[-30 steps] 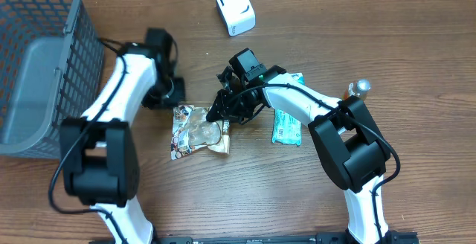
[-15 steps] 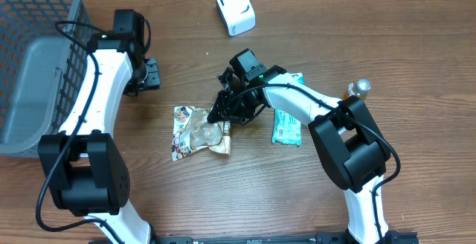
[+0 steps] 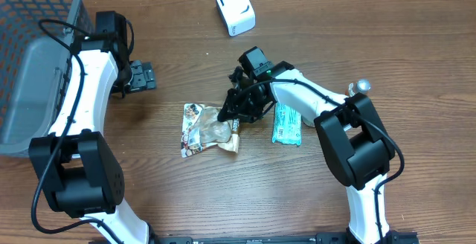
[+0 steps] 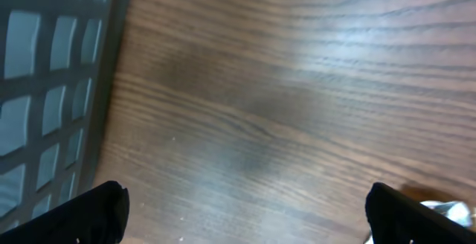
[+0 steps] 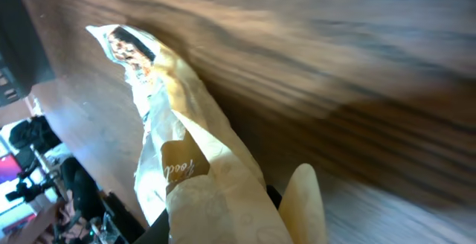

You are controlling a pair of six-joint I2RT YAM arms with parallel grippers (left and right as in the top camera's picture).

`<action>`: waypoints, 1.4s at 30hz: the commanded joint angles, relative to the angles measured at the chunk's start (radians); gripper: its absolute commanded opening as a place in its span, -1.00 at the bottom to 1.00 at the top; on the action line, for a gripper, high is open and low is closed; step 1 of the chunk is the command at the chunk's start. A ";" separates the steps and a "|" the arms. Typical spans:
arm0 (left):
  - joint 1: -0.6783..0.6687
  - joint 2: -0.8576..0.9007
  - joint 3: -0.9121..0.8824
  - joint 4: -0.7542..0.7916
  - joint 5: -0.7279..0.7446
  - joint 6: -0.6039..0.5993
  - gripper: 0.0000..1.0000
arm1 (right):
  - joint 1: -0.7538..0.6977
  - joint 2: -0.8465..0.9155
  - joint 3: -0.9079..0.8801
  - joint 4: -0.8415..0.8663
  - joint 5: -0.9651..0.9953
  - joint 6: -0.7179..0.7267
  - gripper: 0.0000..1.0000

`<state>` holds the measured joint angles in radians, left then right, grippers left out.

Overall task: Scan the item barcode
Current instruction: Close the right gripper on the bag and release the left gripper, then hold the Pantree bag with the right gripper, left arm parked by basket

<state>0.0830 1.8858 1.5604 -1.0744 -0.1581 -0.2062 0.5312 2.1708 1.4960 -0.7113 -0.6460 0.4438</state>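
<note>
The item is a crinkled clear and cream snack packet (image 3: pixel 204 129) lying mid-table. My right gripper (image 3: pixel 236 110) is shut on its right edge. The right wrist view shows the packet (image 5: pixel 186 125) filling the jaws of the right gripper (image 5: pixel 223 222), stretching away up-left; the fingers are mostly hidden behind it. No barcode shows on the packet in either view. My left gripper (image 3: pixel 139 76) stands open and empty beside the basket, well left of the packet. In its wrist view the left gripper (image 4: pixel 249 218) has black fingertips (image 4: pixel 85 216) spread wide over bare wood. A white scanner (image 3: pixel 235 8) stands at the back.
A grey mesh basket (image 3: pixel 41 21) fills the far left, with its wall (image 4: pixel 52 80) close to the left gripper. A teal packet (image 3: pixel 287 123) lies just right of the right gripper. A small silver-capped object (image 3: pixel 361 86) stands further right.
My left gripper opened wide and drew back up-left to the basket. The right gripper has shifted the packet slightly to the right.
</note>
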 commanded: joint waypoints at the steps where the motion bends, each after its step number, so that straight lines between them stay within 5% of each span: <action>1: 0.008 -0.006 0.011 -0.002 -0.008 -0.003 1.00 | -0.020 0.005 -0.005 -0.017 0.069 -0.008 -0.54; 42: 0.008 -0.006 0.011 0.006 -0.006 -0.003 1.00 | -0.028 0.005 -0.005 -0.020 0.069 -0.007 -0.45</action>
<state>0.0856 1.8858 1.5604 -1.0698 -0.1581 -0.2062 0.5102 2.1708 1.4960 -0.7326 -0.6170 0.4404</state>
